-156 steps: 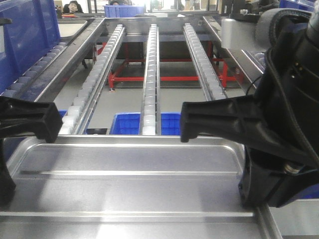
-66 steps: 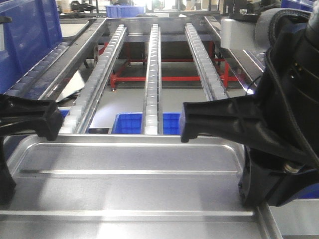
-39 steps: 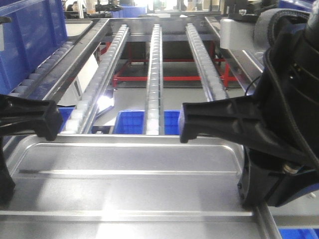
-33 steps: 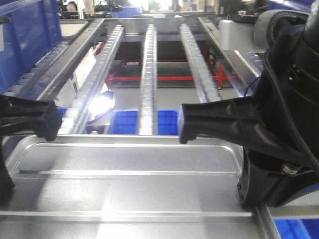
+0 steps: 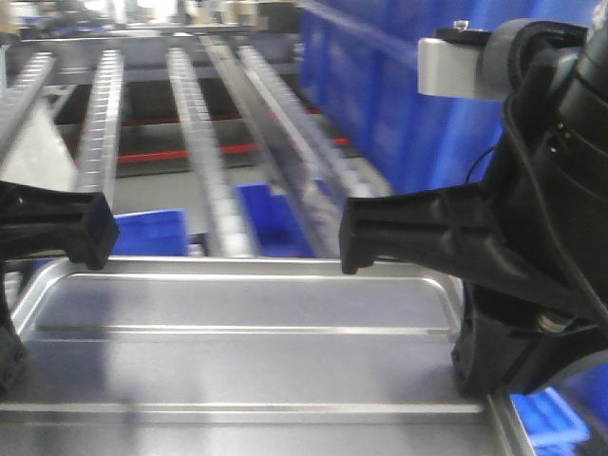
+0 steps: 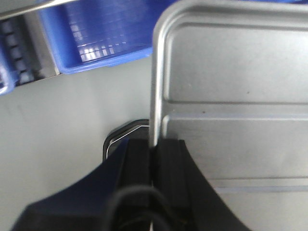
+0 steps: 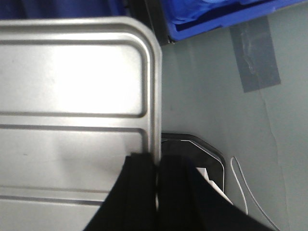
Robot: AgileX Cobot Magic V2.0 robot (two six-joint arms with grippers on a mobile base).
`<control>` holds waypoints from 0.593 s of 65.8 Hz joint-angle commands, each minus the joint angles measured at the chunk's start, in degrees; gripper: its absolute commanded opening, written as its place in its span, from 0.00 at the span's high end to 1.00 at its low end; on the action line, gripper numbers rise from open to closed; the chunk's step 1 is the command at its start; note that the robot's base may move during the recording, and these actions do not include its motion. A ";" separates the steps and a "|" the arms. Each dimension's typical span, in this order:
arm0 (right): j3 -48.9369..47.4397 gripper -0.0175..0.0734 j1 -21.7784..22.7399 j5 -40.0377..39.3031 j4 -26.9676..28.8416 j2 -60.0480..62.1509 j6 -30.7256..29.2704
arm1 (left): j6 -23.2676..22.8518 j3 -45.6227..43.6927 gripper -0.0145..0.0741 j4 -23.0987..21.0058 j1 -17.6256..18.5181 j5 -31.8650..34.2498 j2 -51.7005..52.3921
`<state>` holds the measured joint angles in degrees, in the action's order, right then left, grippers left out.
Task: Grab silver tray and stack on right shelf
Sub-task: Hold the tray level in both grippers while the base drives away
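while the left arm [image 5: 52, 228] and right arm [image 5: 494, 256] reach in from the side edges of the front view, the tray [image 5: 237, 370] hangs level between them above the floor [image 6: 57, 134]. left fingers [image 6: 137, 163] pinch its left rim, one inside and one outside. right fingers [image 7: 139, 183] pinch the right rim likewise. beyond the far rim, blurred roller rails [image 5: 195, 142] run to the upper left and blue bins [image 5: 380, 104] fill the upper right. open floor shows beside both short edges.
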<state>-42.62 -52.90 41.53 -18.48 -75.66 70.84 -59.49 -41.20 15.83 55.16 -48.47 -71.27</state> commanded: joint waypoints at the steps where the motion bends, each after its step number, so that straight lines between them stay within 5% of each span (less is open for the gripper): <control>1: -1.00 0.73 0.13 1.64 -2.76 1.40 -0.01 | 0.06 -1.49 0.94 1.74 0.24 -1.47 0.93; 39: -1.00 0.73 0.13 1.64 -2.76 1.40 -0.01 | 0.06 -1.49 0.94 1.74 0.24 -1.47 0.93</control>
<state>-42.62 -52.90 41.73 -18.48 -75.66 70.84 -59.49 -41.28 15.83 55.16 -48.36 -71.27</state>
